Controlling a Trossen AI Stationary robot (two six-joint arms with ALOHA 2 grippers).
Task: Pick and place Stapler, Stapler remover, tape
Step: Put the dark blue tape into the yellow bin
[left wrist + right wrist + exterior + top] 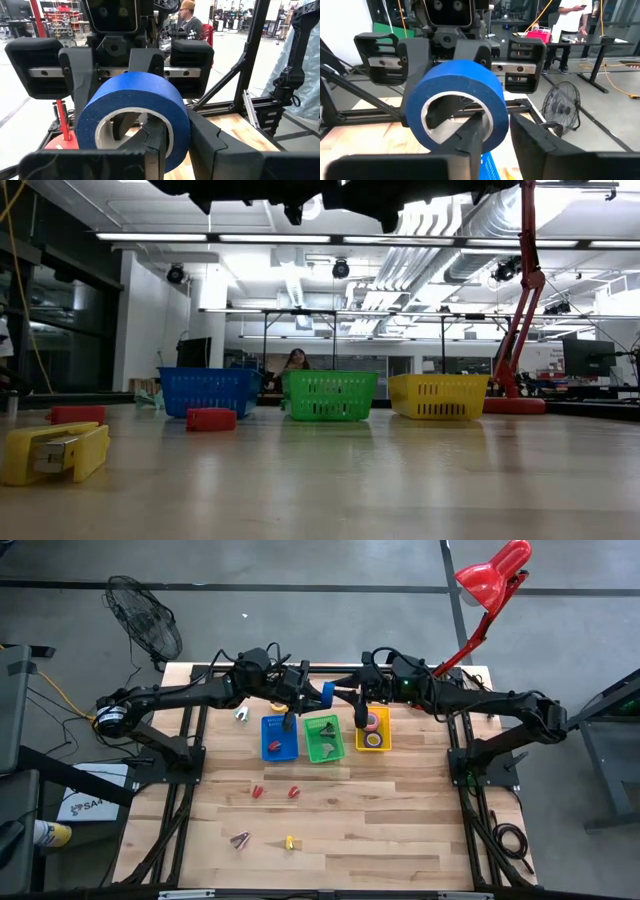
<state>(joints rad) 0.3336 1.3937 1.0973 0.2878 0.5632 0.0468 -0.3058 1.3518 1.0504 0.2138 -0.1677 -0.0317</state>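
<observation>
Nearest me on the counter (400, 820) lie a small yellow piece (55, 452) and a purplish piece (240, 838). A little farther in are two small red pieces (256, 791), well apart from the bins.

Beyond those I see three bins in a row: the blue bin (279, 737) with something red in it, the green bin (324, 737) with grey items, and the yellow bin (373, 728) with two tape rolls (373, 721).

Farther still, above the back of the bins, both arms meet on the blue tape roll (327, 693), which hangs clear of the counter. My left hand (175, 145) is clamped on the roll's wall, one finger inside the ring. My right hand (495, 140) faces it from the other side, its fingers drawn in on the roll's wall as well.
</observation>
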